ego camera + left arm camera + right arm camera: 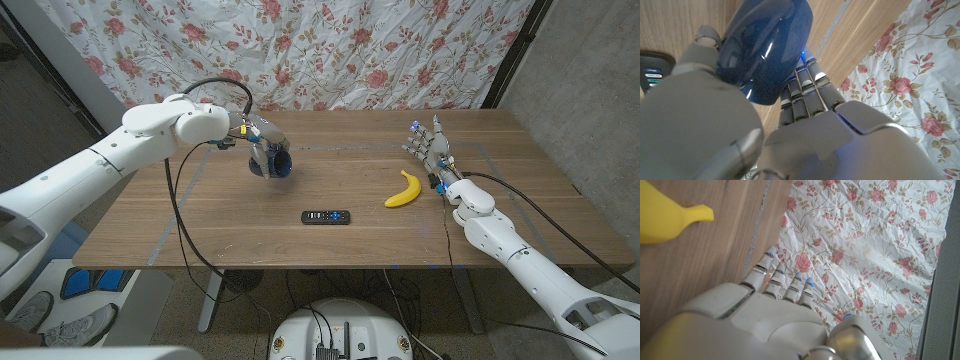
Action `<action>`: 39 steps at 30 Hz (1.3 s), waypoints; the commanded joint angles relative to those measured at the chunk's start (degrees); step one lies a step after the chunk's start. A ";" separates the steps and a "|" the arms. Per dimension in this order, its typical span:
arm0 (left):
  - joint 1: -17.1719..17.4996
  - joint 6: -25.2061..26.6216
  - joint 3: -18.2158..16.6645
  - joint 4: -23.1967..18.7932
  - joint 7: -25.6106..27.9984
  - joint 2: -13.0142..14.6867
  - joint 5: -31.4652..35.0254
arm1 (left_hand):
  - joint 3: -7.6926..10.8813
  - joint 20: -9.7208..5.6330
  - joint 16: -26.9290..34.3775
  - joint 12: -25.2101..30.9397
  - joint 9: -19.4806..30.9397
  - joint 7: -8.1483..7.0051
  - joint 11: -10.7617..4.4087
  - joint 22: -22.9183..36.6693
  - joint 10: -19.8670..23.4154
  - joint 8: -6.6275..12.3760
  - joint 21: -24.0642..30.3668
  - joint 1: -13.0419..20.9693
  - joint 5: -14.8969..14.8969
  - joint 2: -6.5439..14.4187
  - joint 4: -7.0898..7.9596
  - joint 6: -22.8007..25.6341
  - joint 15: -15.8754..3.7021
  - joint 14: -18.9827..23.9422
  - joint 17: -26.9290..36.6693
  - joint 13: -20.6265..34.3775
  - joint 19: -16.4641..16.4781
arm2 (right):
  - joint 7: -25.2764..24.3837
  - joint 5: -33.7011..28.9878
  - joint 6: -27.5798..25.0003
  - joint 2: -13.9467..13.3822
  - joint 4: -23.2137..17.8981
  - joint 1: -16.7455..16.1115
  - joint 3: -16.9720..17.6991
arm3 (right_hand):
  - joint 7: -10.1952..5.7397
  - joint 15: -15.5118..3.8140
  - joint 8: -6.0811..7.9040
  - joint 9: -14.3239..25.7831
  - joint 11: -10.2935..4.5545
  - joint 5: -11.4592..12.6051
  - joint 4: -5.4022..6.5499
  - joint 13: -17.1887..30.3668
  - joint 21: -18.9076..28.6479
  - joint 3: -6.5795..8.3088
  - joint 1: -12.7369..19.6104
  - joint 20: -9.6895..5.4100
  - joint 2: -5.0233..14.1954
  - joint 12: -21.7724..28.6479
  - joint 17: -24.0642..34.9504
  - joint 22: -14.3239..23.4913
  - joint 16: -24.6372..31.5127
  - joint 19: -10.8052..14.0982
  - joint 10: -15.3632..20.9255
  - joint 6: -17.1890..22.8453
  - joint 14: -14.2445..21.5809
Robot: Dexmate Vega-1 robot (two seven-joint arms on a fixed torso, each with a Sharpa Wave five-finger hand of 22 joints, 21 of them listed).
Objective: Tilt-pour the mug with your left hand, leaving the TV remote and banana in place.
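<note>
My left hand [256,146] grips a dark blue mug [277,163] above the table's left-middle, tipped on its side with the mouth facing the front right. Close up, the left wrist view has the mug's glossy blue wall [767,47] wrapped by my left hand's fingers [805,92]. A black TV remote [326,216] lies flat near the table's middle, its end also in the left wrist view [652,70]. A yellow banana [404,190] lies to the right of it, seen too in the right wrist view [667,215]. My right hand [430,145] stands beside the banana, fingers up and apart, holding nothing.
The wooden table [200,230] has a flowered cloth [330,50] hanging behind its far edge. Black cables [185,220] run from my left arm over the table's left part. A grey wall [590,90] stands to the right.
</note>
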 commanded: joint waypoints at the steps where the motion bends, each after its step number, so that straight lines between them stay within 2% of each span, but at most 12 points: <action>1: -1.33 -1.07 1.25 -0.70 -1.47 -0.44 4.90 | 0.78 -0.04 0.28 1.93 0.18 -3.88 -9.72 0.34 10.09 14.45 0.57 7.38 0.07 16.25 0.20 4.27 -10.36 3.24 4.72 12.43 0.46 | 0.00 0.02 -0.03 -0.02 -0.05 0.00 0.01 | -0.37 -2.81 0.21 0.14 -0.18 0.26 0.22 0.23 0.36 0.04 -0.05 0.05 0.53 0.27 0.14 0.31 0.34 0.23 0.25 0.08 0.45; 16: -2.27 -1.16 2.28 -2.86 -4.40 -1.07 10.58 | 0.82 -0.09 0.20 2.00 0.02 -3.92 -9.83 0.39 10.25 14.79 0.78 7.39 0.05 16.57 0.29 4.24 -10.60 3.65 5.11 12.81 0.62 | -0.03 0.03 -0.07 -0.03 -0.13 -0.02 0.01 | -0.37 -2.82 0.21 0.14 -0.17 0.26 0.22 0.23 0.38 0.04 -0.05 0.03 0.53 0.29 0.14 0.31 0.32 0.27 0.30 0.09 0.40; 19: -3.21 -3.37 2.91 -1.77 -4.81 -1.48 10.12 | 0.89 -0.13 0.04 1.93 -0.02 -3.96 -9.79 0.40 10.07 14.83 0.76 7.44 0.07 16.65 0.26 4.11 -10.54 3.53 5.15 12.90 0.47 | -0.02 0.02 -0.06 -0.02 -0.10 -0.01 0.01 | -0.37 -2.91 0.21 0.14 -0.20 0.26 0.22 0.23 0.38 0.04 -0.05 0.04 0.53 0.29 0.14 0.31 0.32 0.26 0.30 0.09 0.39; 39: -4.13 -2.26 4.49 -2.95 -9.47 -2.83 15.81 | 1.09 0.05 -0.48 1.92 -0.25 -3.50 -9.16 0.44 9.91 15.09 0.85 7.11 0.11 17.26 0.47 3.71 -10.35 3.59 5.45 13.46 0.16 | -0.01 0.01 -0.03 -0.01 -0.06 0.00 0.00 | -0.37 -2.84 0.21 0.14 -0.16 0.27 0.21 0.23 0.37 0.04 -0.04 0.06 0.52 0.26 0.14 0.31 0.32 0.25 0.24 0.09 0.40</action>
